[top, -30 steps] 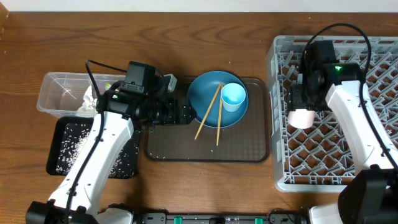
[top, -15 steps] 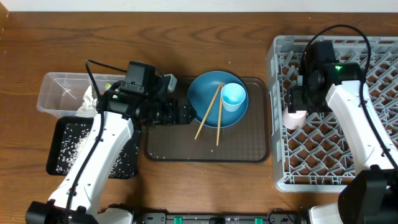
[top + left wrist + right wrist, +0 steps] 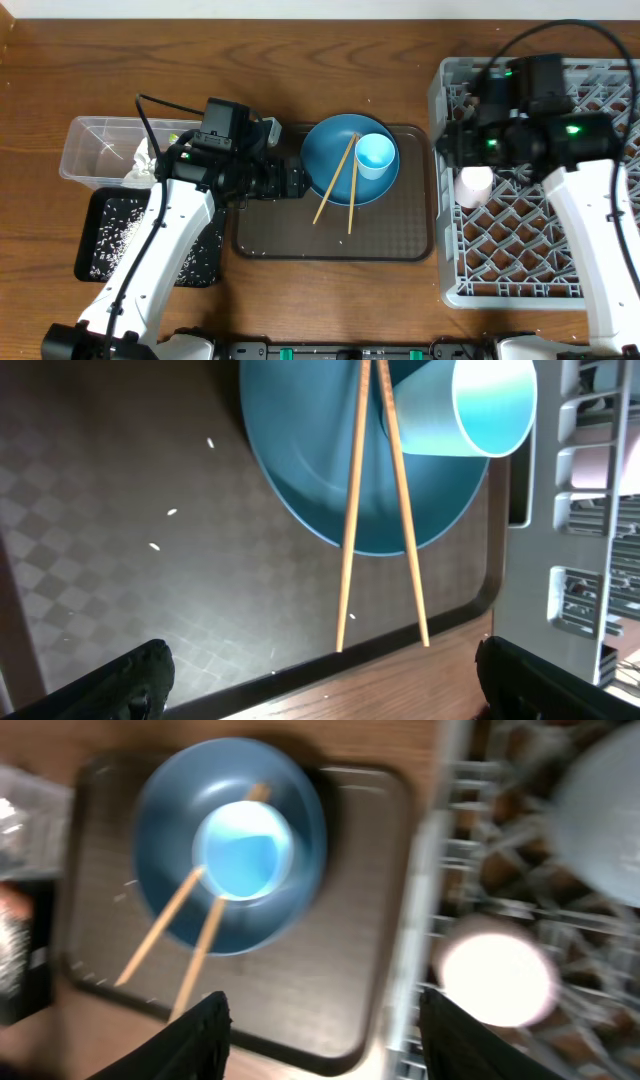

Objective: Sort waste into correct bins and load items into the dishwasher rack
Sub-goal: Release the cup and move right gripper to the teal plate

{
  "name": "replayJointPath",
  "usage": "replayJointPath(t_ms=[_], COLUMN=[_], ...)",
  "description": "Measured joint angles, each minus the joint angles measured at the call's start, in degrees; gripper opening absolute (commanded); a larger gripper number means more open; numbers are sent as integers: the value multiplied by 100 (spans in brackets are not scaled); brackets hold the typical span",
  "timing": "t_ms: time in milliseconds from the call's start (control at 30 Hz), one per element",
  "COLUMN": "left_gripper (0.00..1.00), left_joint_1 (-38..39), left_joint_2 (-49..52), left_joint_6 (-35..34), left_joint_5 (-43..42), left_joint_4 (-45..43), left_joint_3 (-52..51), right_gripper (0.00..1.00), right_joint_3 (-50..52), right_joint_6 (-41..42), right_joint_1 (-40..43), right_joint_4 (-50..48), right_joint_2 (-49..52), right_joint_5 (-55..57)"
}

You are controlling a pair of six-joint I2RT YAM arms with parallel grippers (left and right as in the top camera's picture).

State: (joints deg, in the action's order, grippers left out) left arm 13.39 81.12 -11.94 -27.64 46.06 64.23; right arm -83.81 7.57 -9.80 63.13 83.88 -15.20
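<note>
Since a second ago, my right arm has swung off toward 10 o'clock. The pinkish-white cup [image 3: 473,186] that was under the wrist now sits in the rack [image 3: 447,262], at its 9 o'clock edge. Can't tell which way up. Left arm hasn't budged.

Right claw [image 3: 322,1045] is released: fingers apart, nothing between them. The wrist view is motion-blurred, and there the cup lies at 4 o'clock of the claw, apart from it. My read is that the drop-off is done and I'm backing out so the pegs carry the cup.

Left claw [image 3: 335,690] is wide open and empty, hovering over the 9 o'clock end of the brown tray [image 3: 400,225]. It points toward 3 o'clock at the blue plate [image 3: 325,150]. Probably parked there for the next pick.

Further out, the chopsticks [image 3: 340,190] lean across the plate rim with their low ends on the tray toward 6 o'clock. The light blue cup [image 3: 376,155] stands on the plate's 3 o'clock side. Both likely need to come off before the plate lifts.

At far 9 o'clock on the counter [image 3: 300,60] is the clear tub [image 3: 85,135] with tissue [image 3: 145,160]. The black tray [image 3: 80,262] at its 6 o'clock holds rice [image 3: 110,225]. Plate, blue cup and chopsticks are not yet loaded.
</note>
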Motion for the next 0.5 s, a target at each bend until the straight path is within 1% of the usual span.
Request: replayJointPath(t_ms=[167,233,300,367,500], left_gripper=[99,99,99,99,99], left_joint_1=[-15,-68,-168,-339,-894], left_joint_2=[0,0,0,0,0], left_joint_6=[0,0,2,2,-20], left_joint_5=[101,118,166,243,442], left_joint_4=[2,4,31,118,365], left_joint_3=[0,-2,-2,-2,-2], right_gripper=[55,49,46,43,44], right_joint_3=[0,0,0,0,0], right_joint_6=[369,590,826,1099,1735], right_joint_1=[-802,-1123,-1381,-1646,-2142], right_joint_4=[-214,-308,-372,-455,-778], right_joint_2=[72,87,120,188,479], right_joint_5=[-28,79,173,264,490])
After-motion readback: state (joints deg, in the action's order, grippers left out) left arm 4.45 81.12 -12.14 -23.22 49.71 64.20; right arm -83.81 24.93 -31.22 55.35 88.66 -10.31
